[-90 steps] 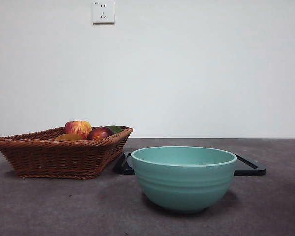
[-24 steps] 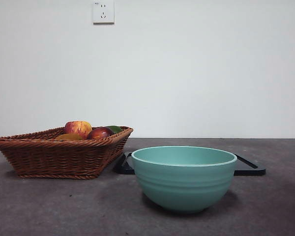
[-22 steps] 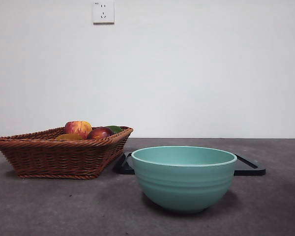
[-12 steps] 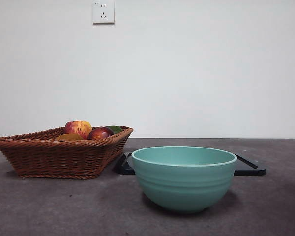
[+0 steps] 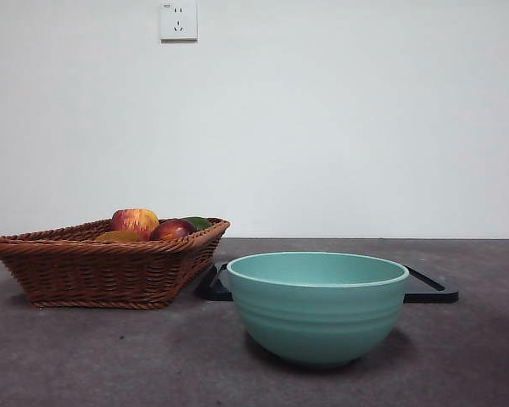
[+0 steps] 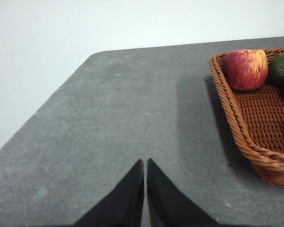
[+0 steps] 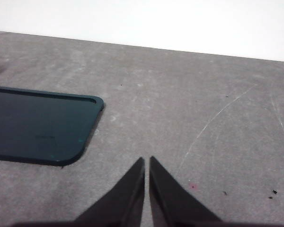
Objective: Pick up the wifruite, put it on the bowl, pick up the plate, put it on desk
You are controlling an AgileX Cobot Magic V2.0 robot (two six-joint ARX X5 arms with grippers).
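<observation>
While the front view shows the bowl, only wrist views show both grippers (closed, empty).

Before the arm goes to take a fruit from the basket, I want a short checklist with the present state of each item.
1. Fruit within the basket: ok, the red-yellow apple lies uncovered near its rim.
2. Bowl upright and free to receive: ok, its inside bottom cannot be seen.
3. Left gripper open for grasping: not ok, jaws shut over the bare desk.
4. Right gripper out of the way: ok, shut, beside the black tray.
5. Which fruit is meant: cannot tell.
</observation>
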